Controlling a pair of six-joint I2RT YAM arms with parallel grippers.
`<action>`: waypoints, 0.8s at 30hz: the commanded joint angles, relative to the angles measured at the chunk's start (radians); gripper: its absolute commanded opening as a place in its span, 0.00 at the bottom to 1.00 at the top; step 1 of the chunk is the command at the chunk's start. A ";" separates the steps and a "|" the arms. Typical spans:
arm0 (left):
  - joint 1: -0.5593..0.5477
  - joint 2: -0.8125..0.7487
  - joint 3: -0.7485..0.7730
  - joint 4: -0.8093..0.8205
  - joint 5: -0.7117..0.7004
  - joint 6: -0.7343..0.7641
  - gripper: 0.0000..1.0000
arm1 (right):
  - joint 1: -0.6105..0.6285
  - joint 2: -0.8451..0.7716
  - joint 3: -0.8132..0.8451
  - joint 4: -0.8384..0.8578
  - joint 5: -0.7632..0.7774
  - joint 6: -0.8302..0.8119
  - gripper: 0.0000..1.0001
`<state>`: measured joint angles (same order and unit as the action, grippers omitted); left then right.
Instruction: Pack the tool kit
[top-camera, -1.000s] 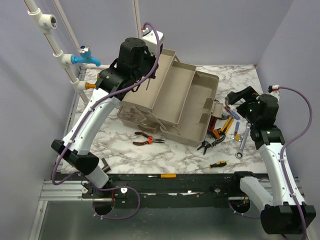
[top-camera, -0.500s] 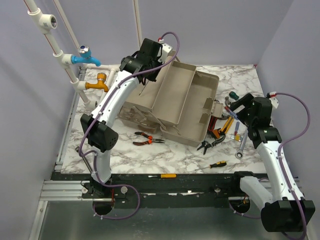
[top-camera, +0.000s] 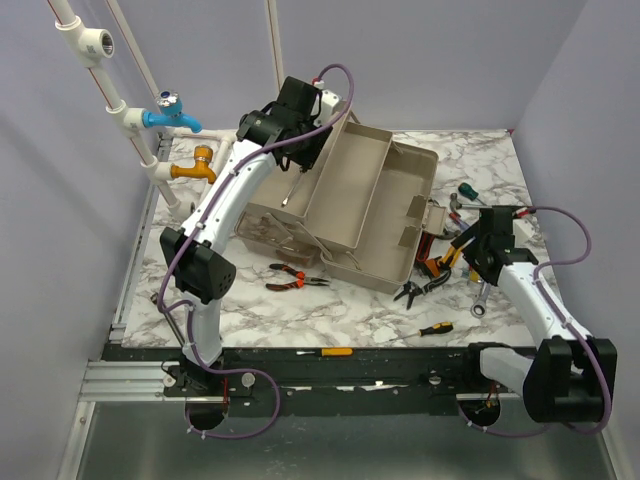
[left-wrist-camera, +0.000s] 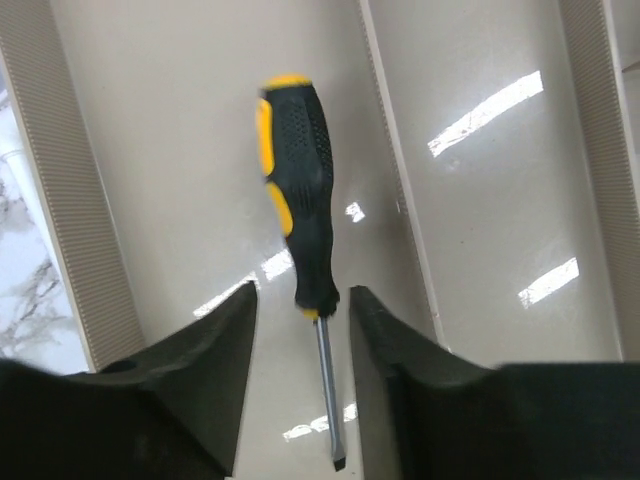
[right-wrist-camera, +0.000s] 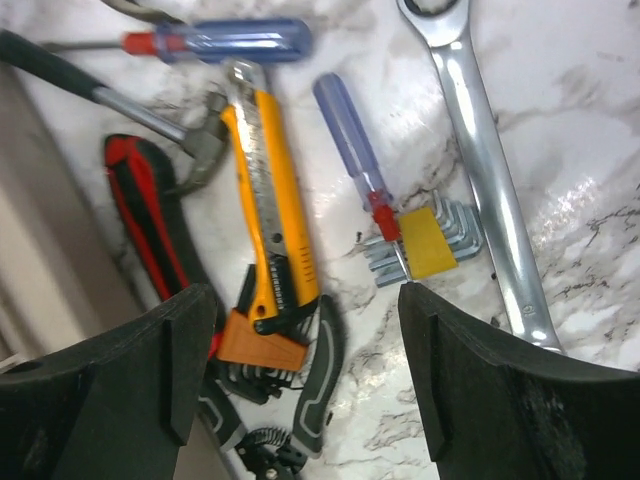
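One: Two arms are seen from above. Where is the toolbox (top-camera: 365, 215) set, and why is it opened out?

Two: It is set mid-worktop (top-camera: 350, 310), with its trays folded out so that tools can be dropped in. It is beige, hard plastic and boxy. The left jaws are held over its far tray. The right jaws are held low over the heap of tools beside its right wall. Red pliers (top-camera: 300, 279) are seen loose on the marble in front.

One: What is shown at the left wrist?

Two: A screwdriver (left-wrist-camera: 295, 200) is seen handle-up against a glossy tray floor. Its black-and-yellow handle is dimpled for grip, and its steel shaft is thin and round. The left jaws are parted a little, one to each side of the shaft. No contact is seen, so it is judged not gripped. It is judged to be falling, as the handle is blurred.

One: And at the right wrist?

Two: The right jaws are spread wide and nothing is held. Framed between them are a yellow knife (right-wrist-camera: 265, 215), a small blue screwdriver (right-wrist-camera: 350, 135), and hex keys (right-wrist-camera: 425, 240) in a yellow clip; off to the right is a wrench (right-wrist-camera: 477, 170), polished, flat and long. A pick from this heap is judged to be intended.
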<state>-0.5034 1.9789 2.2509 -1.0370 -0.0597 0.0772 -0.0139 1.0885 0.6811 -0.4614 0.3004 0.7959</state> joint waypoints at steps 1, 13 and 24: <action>0.005 -0.037 -0.016 0.032 0.022 -0.043 0.49 | 0.000 0.087 -0.034 0.074 -0.016 0.038 0.79; 0.004 -0.424 -0.422 0.398 0.054 -0.127 0.69 | 0.000 0.357 0.082 0.121 -0.011 0.041 0.76; -0.015 -0.862 -0.913 0.793 0.198 -0.279 0.77 | 0.000 0.430 0.115 0.142 -0.024 0.059 0.24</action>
<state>-0.5068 1.1999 1.4616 -0.4236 0.0441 -0.1097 -0.0139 1.5105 0.7853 -0.3214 0.2726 0.8375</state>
